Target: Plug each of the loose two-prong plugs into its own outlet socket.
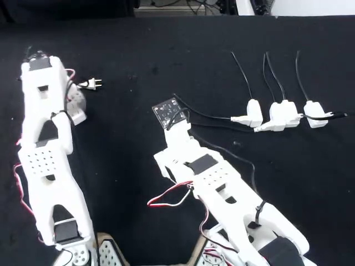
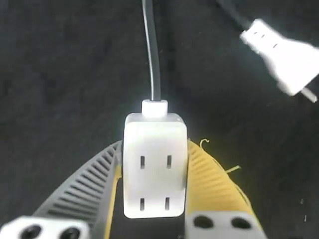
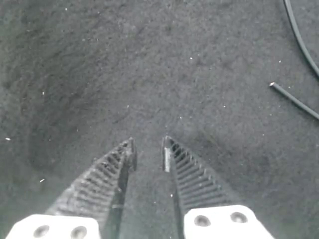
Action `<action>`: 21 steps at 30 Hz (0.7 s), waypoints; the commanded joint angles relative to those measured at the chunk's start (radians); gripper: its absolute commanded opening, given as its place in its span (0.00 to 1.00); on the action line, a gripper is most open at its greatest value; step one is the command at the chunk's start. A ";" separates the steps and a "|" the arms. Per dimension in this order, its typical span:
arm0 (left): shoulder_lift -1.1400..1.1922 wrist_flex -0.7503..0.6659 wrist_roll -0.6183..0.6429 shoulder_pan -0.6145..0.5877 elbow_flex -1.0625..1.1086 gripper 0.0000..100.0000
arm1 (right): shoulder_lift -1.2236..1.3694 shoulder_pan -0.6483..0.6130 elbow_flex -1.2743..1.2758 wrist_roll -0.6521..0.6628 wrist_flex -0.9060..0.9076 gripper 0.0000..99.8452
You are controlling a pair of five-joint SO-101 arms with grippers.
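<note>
L gripper point(image 2: 154, 147) is pinching the white socket block point(image 2: 155, 172) by its two long sides, slots facing the wrist cam. Its cord point(image 2: 152, 50) runs off the far end. In the high view that's upper left of the frame, w/ the loose plug point(image 1: 91, 84) lying just beside the arm on the black table point(image 1: 127, 55). R gripper point(image 3: 148, 149) sits mid-frame, fingers a little apart, nothing btwn them.

My read on handling:
- **Plug:** light, hard, smooth plastic, so prob slippery. I'd grab it across the flat sides behind the prongs, never on the prongs, and keep it square to the slots.
- **Plug lead:** thin and springy, may tug it off line.
- **Socket block:** rigid but light, so it needs the L grip as a brace for the push.

Three more blocks point(image 1: 283, 113) at right look to have plugs in, can't be sure.
</note>
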 commanded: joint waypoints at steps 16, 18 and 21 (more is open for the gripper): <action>-0.535 0.181 -0.005 0.058 0.415 0.03 | -0.048 -0.008 0.002 0.008 -0.023 0.09; -0.644 0.180 -0.005 0.101 0.549 0.03 | -0.050 -0.008 -0.001 0.008 -0.023 0.09; -0.781 0.178 -0.006 0.188 0.728 0.03 | -0.050 -0.006 -0.004 0.008 -0.023 0.09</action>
